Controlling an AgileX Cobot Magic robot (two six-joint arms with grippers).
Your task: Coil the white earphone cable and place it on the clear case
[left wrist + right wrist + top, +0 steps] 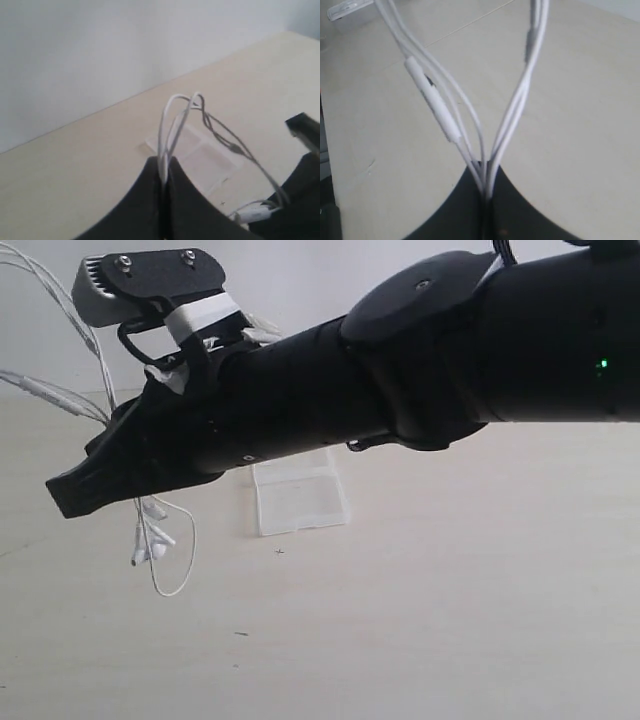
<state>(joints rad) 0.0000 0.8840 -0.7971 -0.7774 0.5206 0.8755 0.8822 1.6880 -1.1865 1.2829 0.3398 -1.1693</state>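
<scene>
Right wrist view: the thin white earphone cable [517,102], folded into several strands, is clamped in my right hand [484,172], jaws pressed together on it. The small white inline remote [437,110] sits on one strand just past the grip. My left hand [162,167] is likewise closed on a loop of the same wire.

The bundle hangs in the air between both hands, above the pale wooden desk [450,620].

Long axis: in the exterior view the strands slope from upper left down to the right hand, with the white earbuds [158,537] dangling below it.

Progress, my judgement: gathering is partly done, the loops are loose, and there is no tidy coil yet. The small flat clear plastic case [300,495] lies on the desk under the arm, with nothing on the part I can see. Placing remains.
</scene>
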